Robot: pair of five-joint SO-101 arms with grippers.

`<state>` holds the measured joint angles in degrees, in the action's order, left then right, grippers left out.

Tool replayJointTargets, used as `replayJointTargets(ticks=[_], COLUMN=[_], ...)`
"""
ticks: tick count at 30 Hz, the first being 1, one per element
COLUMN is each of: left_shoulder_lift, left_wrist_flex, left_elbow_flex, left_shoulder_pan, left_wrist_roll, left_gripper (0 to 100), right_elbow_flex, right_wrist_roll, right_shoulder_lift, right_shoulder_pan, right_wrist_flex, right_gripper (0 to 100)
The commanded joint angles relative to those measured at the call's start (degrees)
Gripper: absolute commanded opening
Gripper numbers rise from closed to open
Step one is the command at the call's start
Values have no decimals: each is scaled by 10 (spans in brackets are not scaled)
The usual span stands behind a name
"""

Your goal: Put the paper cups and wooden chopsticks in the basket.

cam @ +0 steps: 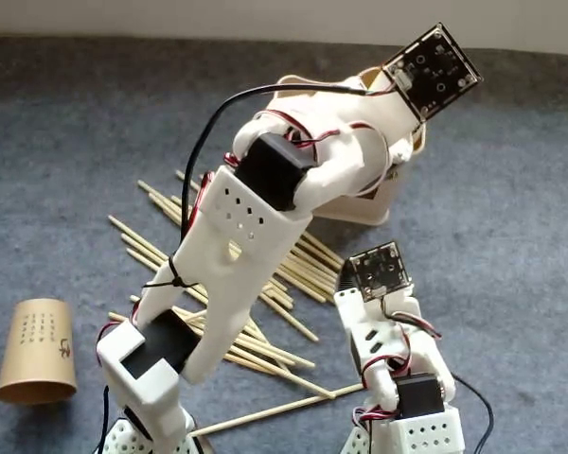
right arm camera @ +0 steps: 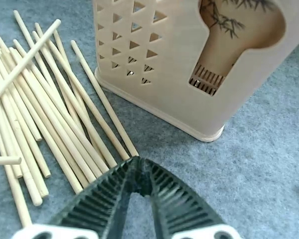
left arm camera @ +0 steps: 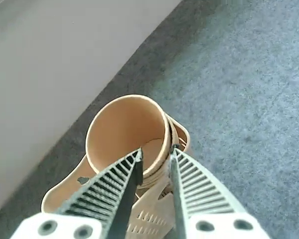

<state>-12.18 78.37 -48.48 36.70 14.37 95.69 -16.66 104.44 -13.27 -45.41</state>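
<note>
At least three paper cups are on show. A stack of nested cups already sits in the basket (left arm camera: pixel 65 199), leaning a little, with its open mouth up. Another cup (cam: pixel 38 350) is on the table (cam: pixel 511 236) at about 8 o'clock in the high view, well apart from the basket, with its wide end toward 6 o'clock. I cannot tell if it lies or stands upside down.

Many wooden chopsticks (cam: pixel 308 274) lie loose on the table in the middle of the high view. They spread in a fan from 9 o'clock toward the foot of the basket, and the nearest ones reach just beside its wall. A single chopstick (cam: pixel 275 411) lies apart from the pile at 6 o'clock.

From above, the basket stands at about 1 o'clock, partly behind the left arm (cam: pixel 246 246). Its wall has triangle holes and one large rounded opening.

The left tool (left arm camera: pixel 155 153) hangs over the basket, right above the cups inside. Its two sides are a little apart, and the near edge of the stack shows in the gap.

The right tool (right arm camera: pixel 139 162) is closed with its tips together and holds nothing. It hangs over the grey table between the chopsticks and the basket corner. The right arm (cam: pixel 388 331) stands at 5 o'clock in the high view.
</note>
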Motion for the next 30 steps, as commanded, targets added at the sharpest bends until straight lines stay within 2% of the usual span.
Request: replayJointTargets(ticks=[1,7,9,12,18,24,30], left_shoulder_lift=[7,6,6,6,6,7,13], left_wrist_flex=[-25,-23,-29,-74,-183,-200,-220], left_elbow_flex=[-5,8,26,68,160,250,257], left_shoulder_pan=[-10,-11,-11,-11,-41,-46,-48], left_wrist_roll=[3,3,4,6,4,6,6], left_gripper=[104,102,71,29,25,24,24], right_elbow_flex=[57,57,57,57,57,57,57], right_wrist_roll=[-8,-8,-8,-8,-8,-8,-8], right_shoulder_lift=[3,3,3,3,3,3,3], right_shoulder_pan=[-4,-4,-4,-4,-4,-4,-4], right_wrist_flex=[-7,-7,-7,-7,-7,-7,-7], right_gripper=[6,6,6,6,6,6,8])
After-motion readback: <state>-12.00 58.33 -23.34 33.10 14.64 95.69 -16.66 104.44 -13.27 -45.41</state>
